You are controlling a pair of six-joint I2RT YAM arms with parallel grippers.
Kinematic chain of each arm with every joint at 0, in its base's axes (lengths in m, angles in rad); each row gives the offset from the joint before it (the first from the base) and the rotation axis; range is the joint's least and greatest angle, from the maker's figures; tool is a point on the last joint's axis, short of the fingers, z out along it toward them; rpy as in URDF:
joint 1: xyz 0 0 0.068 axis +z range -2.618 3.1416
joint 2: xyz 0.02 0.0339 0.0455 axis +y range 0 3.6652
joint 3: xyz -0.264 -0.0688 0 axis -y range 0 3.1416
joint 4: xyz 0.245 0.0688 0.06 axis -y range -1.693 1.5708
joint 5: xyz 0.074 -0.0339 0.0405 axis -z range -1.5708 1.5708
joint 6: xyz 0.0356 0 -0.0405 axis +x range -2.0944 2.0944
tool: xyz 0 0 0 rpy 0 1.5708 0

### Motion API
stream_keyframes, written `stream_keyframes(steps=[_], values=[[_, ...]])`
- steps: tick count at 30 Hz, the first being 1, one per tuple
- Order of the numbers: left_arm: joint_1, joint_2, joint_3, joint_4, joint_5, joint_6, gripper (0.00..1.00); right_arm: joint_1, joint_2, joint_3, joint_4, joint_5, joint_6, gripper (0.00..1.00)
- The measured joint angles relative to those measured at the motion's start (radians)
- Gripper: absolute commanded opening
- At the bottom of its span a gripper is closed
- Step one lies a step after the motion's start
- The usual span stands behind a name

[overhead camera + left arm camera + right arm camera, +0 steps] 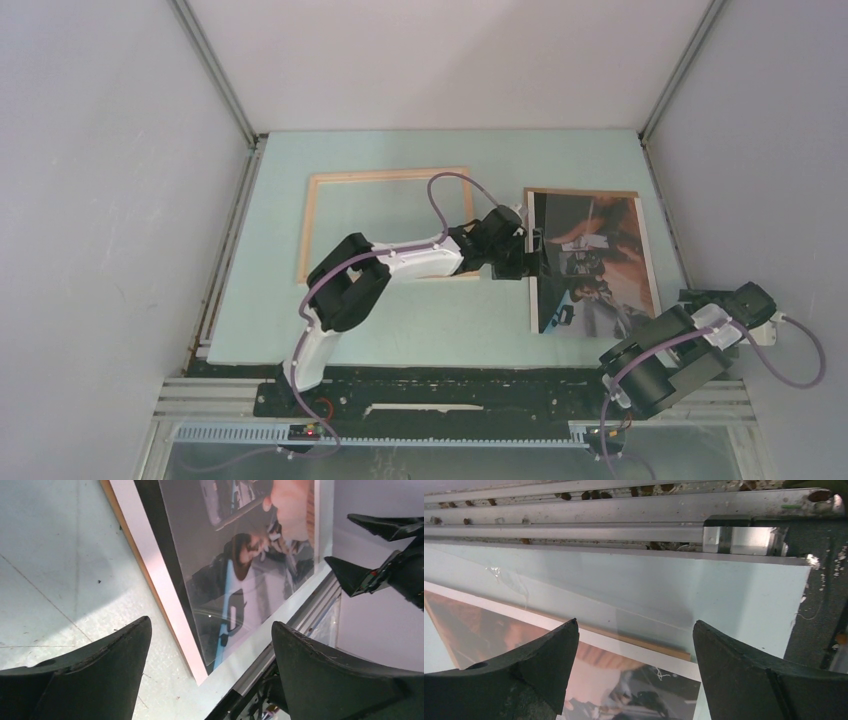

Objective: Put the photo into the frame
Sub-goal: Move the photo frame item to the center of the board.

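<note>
Fingers of the left gripper (210, 630) stand wide apart and hold nothing, poised over the left long edge of the photo (240, 565), which runs between the 2 tips. Neither tip touches the print. The photo lies flat, picture side up, on the right half of the pale green table (430, 320), with a thin brown strip of backing showing along its edge. The right gripper (634, 625) is also spread and empty, just beside the photo's near right corner, by the metal rail (574, 530) at the table's edge. The frame (385, 177) lies flat, wood face up, on the left half, near the photo but apart from it, partly hidden under the left arm.
</note>
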Motion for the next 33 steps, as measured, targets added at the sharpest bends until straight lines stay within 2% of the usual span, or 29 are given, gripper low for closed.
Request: stream_keyframes(steps=[12, 27, 33], values=[[0.006, 0.021, 0.0, 0.061, 0.044, -0.061, 0.97, -0.004, 0.048, 0.02, 0.002, 0.037, 0.006, 0.89], [0.046, 0.055, 0.0, 0.088, 0.05, -0.093, 0.97, 0.189, 0.003, 0.021, -0.037, -0.018, -0.005, 0.87], [0.072, 0.06, 0.0, 0.087, 0.05, -0.091, 0.95, 0.279, -0.067, 0.021, -0.069, -0.06, -0.022, 0.86]])
